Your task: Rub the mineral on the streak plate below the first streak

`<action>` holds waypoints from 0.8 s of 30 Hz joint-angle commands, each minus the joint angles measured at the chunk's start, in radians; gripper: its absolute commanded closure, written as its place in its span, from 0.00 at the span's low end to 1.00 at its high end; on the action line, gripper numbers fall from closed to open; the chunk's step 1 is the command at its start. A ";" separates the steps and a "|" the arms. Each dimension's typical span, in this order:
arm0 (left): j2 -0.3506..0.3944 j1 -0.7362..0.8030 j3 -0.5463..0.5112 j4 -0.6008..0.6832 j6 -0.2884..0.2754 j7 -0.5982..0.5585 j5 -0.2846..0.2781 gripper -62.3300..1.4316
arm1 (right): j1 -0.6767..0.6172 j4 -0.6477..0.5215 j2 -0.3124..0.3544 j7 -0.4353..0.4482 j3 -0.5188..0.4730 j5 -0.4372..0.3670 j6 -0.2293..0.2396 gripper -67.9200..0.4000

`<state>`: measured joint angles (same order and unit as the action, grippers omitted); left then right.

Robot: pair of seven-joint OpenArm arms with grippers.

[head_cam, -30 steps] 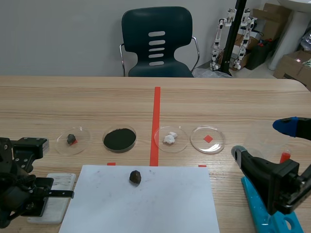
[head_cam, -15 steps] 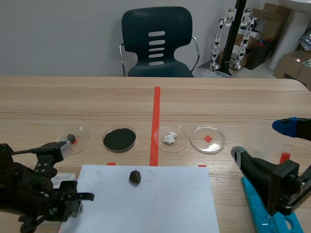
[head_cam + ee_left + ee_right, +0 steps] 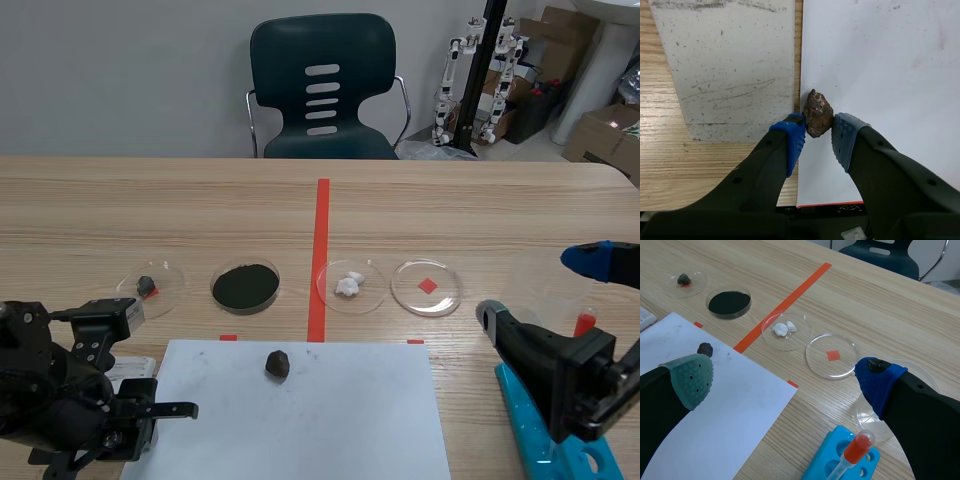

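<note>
Wood table under both arms. White paper beneath left gripper; grey-smeared streak plate just beside one finger. Spread wide, holding nothing: right gripper, blue rack close beside. Only from left wrist: pads pinching brown mineral at plate's edge. Scene and right wrist views alone: dark stone ahead on paper.
</note>
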<state>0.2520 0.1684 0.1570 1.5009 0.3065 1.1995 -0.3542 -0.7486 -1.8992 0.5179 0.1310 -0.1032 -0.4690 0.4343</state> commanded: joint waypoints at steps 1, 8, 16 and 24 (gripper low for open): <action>0.048 0.003 -0.027 -0.002 0.035 0.002 0.095 0.77 | 0.001 -0.020 0.003 0.018 -0.008 -0.010 0.001 0.13; 0.048 0.003 -0.027 -0.002 0.061 0.002 0.116 0.77 | 0.001 -0.020 0.003 0.018 -0.008 -0.010 0.001 0.13; 0.048 0.006 -0.027 0.008 -0.016 -0.011 -0.021 0.77 | 0.001 -0.020 0.003 0.018 -0.008 -0.010 0.001 0.13; 0.079 0.051 -0.029 0.108 -0.027 -0.029 -0.054 0.77 | 0.001 -0.020 0.003 0.018 -0.008 -0.010 0.001 0.13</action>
<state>0.3115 0.2195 0.1440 1.5856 0.2695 1.1740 -0.4095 -0.7486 -1.8992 0.5179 0.1310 -0.1032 -0.4690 0.4343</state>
